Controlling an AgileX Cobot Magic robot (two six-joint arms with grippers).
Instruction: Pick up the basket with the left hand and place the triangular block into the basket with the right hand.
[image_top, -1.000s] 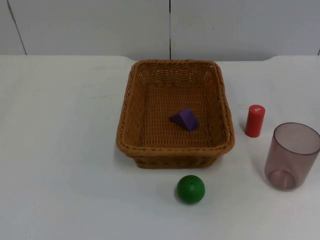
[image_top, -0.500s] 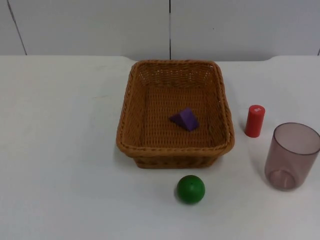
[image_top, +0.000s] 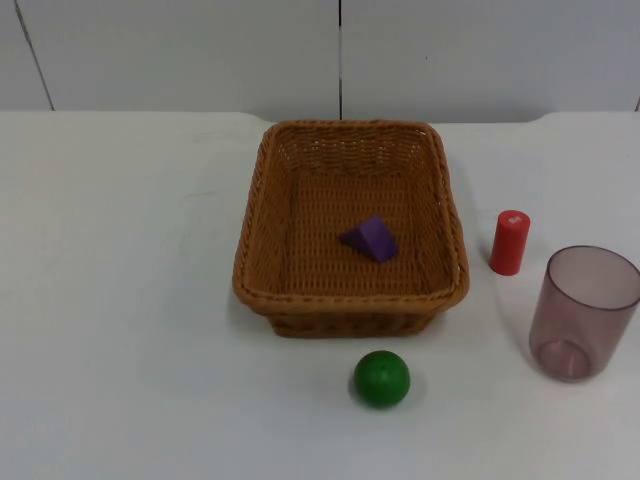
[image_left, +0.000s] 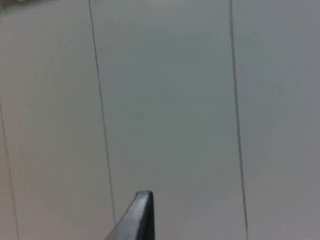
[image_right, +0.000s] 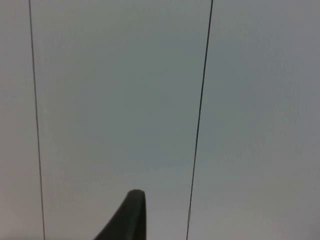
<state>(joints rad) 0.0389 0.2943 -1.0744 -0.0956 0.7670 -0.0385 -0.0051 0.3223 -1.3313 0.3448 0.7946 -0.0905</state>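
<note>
Left tool (image_left: 139, 215) facing partition wall (image_left: 170, 100), triangular block (image_top: 370, 239) inside basket (image_top: 252, 240)

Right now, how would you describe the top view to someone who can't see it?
A brown wicker basket sits mid-table with a purple triangular block inside. A green ball lies in front of it; a red cylinder and a clear cup stand to its right.

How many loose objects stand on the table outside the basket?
3: a green ball in front of the wicker basket, a red cylinder to its right, and a translucent cup beside the cylinder.
</note>
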